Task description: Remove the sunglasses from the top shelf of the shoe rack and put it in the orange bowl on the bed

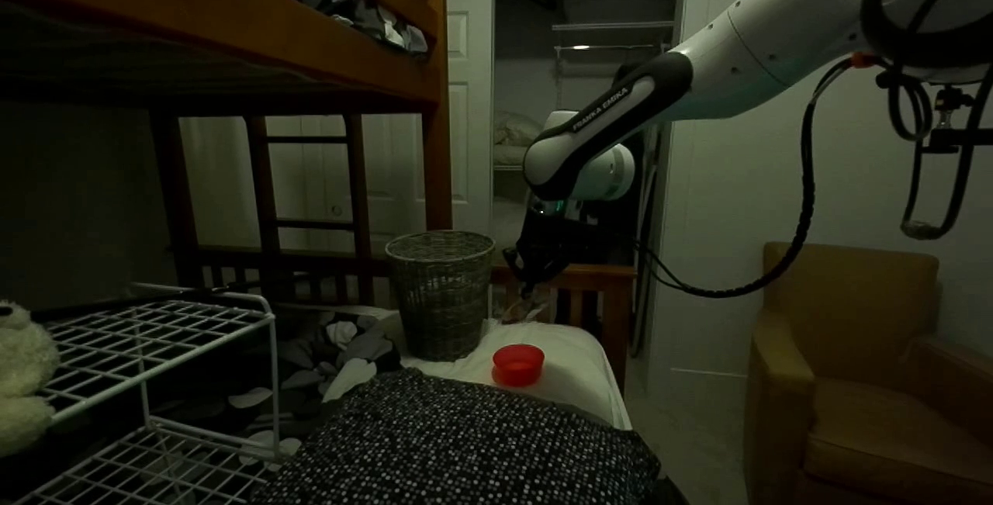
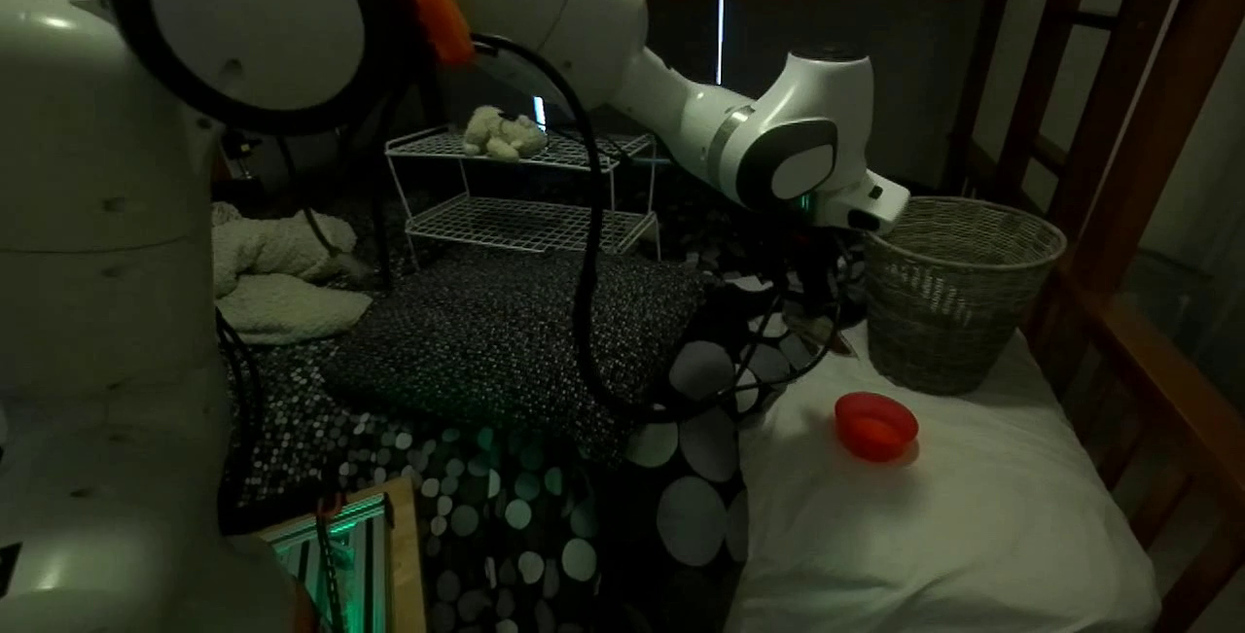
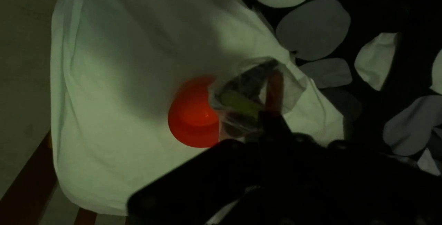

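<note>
My gripper [image 1: 527, 289] is shut on the sunglasses [image 3: 255, 93], which seem wrapped in clear, crinkled plastic with dark and reddish parts. They hang below the fingertips over the white pillow, and show small in both exterior views [image 1: 526, 309] [image 2: 820, 330]. In the wrist view the gripper [image 3: 272, 118] hides part of them. The orange bowl [image 1: 518, 367] stands upright on the pillow; in the wrist view the bowl [image 3: 190, 121] is partly covered by the wrapping's left side. The shoe rack [image 1: 275, 389] stands on the bed [image 1: 465, 443]; its top shelf [image 1: 174, 326] is apart from the gripper.
A tall grey wicker bin [image 1: 440, 307] stands on the bed close beside the gripper and bowl. A white fluffy toy [image 2: 503, 134] sits on the top shelf. The wooden bunk frame [image 1: 436, 156] rises behind. A tan armchair [image 1: 853, 381] stands beside the bed. A cable [image 2: 588, 322] loops from the arm.
</note>
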